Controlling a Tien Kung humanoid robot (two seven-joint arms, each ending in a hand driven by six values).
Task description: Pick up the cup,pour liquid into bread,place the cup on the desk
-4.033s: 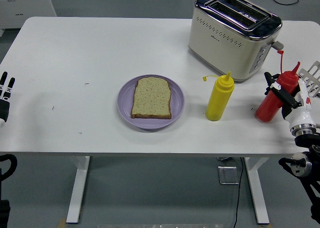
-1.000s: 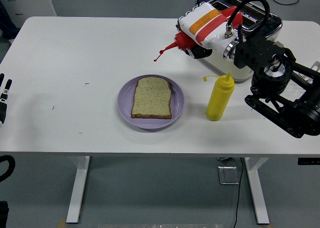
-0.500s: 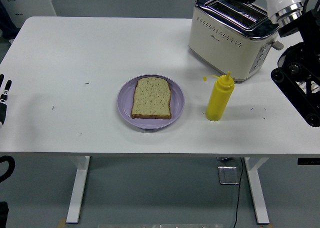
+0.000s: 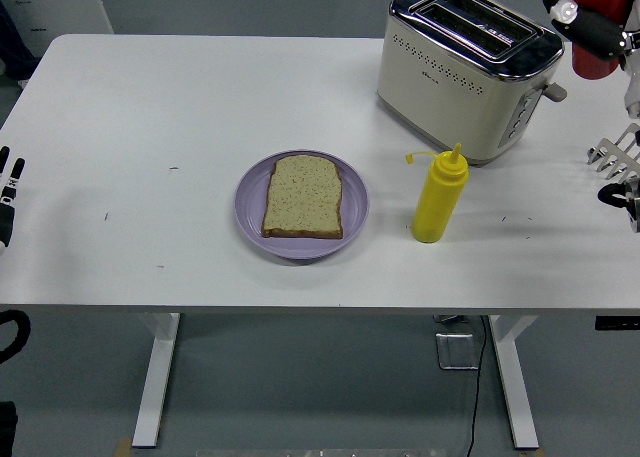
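A slice of bread (image 4: pixel 303 196) lies flat on a purple plate (image 4: pixel 354 215) at the table's middle. No cup shows; the held thing is a red squeeze bottle (image 4: pixel 598 22). It sits at the picture's top right corner, beyond the toaster, cut off by the frame's top edge. My right hand (image 4: pixel 582 13) is shut on it, dark fingers wrapped across its side. My left hand (image 4: pixel 9 191) rests at the left edge with its fingers straight, holding nothing.
A cream and chrome toaster (image 4: pixel 466 69) stands at the back right. A yellow squeeze bottle (image 4: pixel 439 195) stands upright just right of the plate. A metal rack-like piece (image 4: pixel 615 153) pokes in at the right edge.
Earlier the red bottle was tipped, nozzle towards the plate, left of the toaster. The right arm has swung back right, and the bottle is now at the top right corner.
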